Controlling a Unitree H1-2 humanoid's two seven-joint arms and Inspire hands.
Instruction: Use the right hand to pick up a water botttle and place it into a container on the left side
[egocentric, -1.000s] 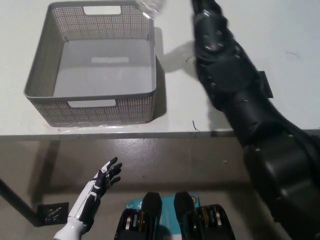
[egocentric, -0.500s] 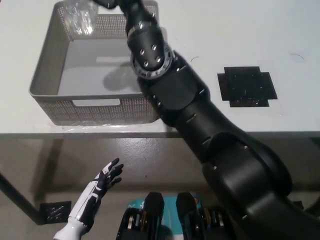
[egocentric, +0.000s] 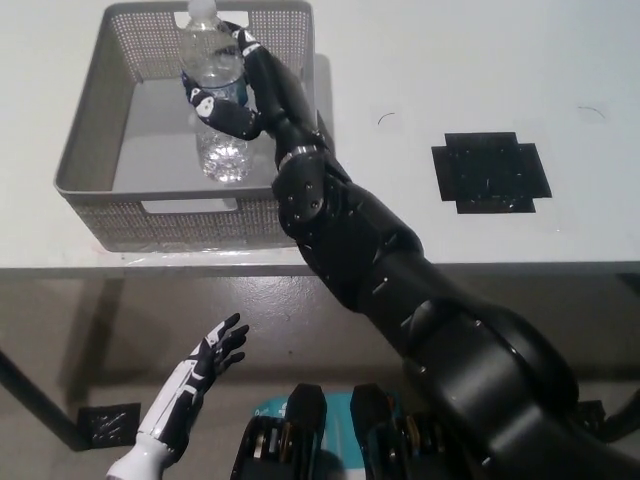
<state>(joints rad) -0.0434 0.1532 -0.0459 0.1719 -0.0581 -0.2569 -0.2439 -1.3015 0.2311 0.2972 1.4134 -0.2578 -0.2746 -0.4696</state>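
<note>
My black right hand (egocentric: 235, 95) reaches far forward, fingers clasped around something; my white left hand (egocentric: 205, 362) rests low, fingers spread.

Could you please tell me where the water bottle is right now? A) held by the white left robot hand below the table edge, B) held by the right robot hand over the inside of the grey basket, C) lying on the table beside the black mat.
B: the right robot hand is closed around the water bottle, upright within the grey basket; whether it touches the floor is unclear.
</note>
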